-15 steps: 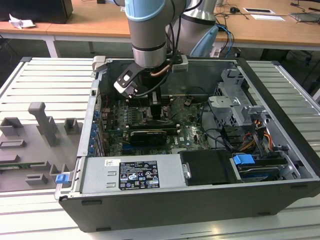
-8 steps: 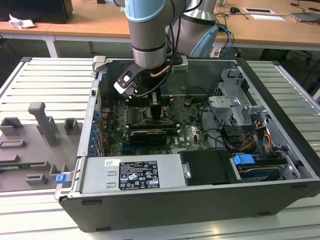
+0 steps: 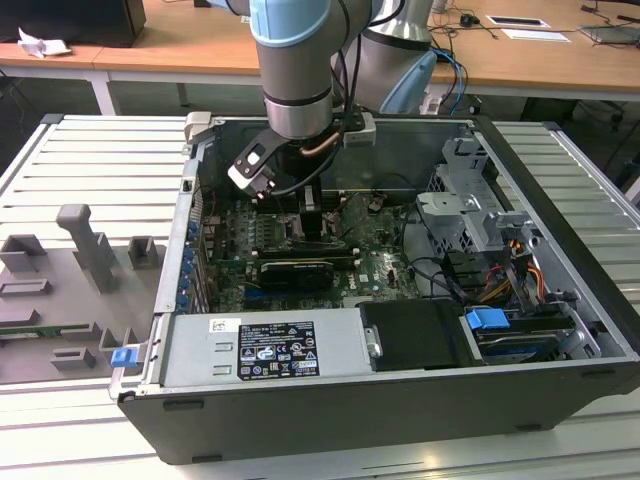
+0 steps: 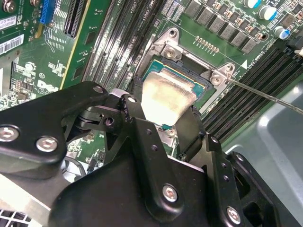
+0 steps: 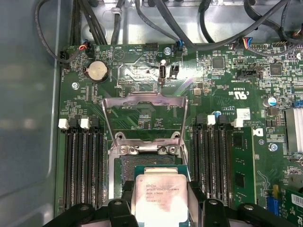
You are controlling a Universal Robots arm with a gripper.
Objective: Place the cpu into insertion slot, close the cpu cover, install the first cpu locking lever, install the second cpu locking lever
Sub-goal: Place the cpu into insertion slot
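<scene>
My gripper (image 3: 310,215) reaches down into the open computer case and is shut on the cpu (image 5: 160,196), a silvery square chip with a green edge. Black fingers (image 4: 193,125) press on two opposite edges of the cpu (image 4: 165,100). The chip hangs just above the insertion slot (image 5: 141,163), covering part of its dark pin field; I cannot tell whether it touches. The cpu cover (image 5: 142,97), a thin metal frame with a square window, stands flipped open past the slot. A thin metal locking lever (image 4: 265,96) sticks out beside the socket frame.
Long black memory slots (image 5: 83,165) run along both sides of the socket. A black graphics card (image 3: 295,272), a power supply (image 3: 260,345) and a drive cage (image 3: 470,200) crowd the case. Cables (image 5: 189,42) cross the far wall. A grey fixture (image 3: 80,260) lies outside, on the exterior view's left.
</scene>
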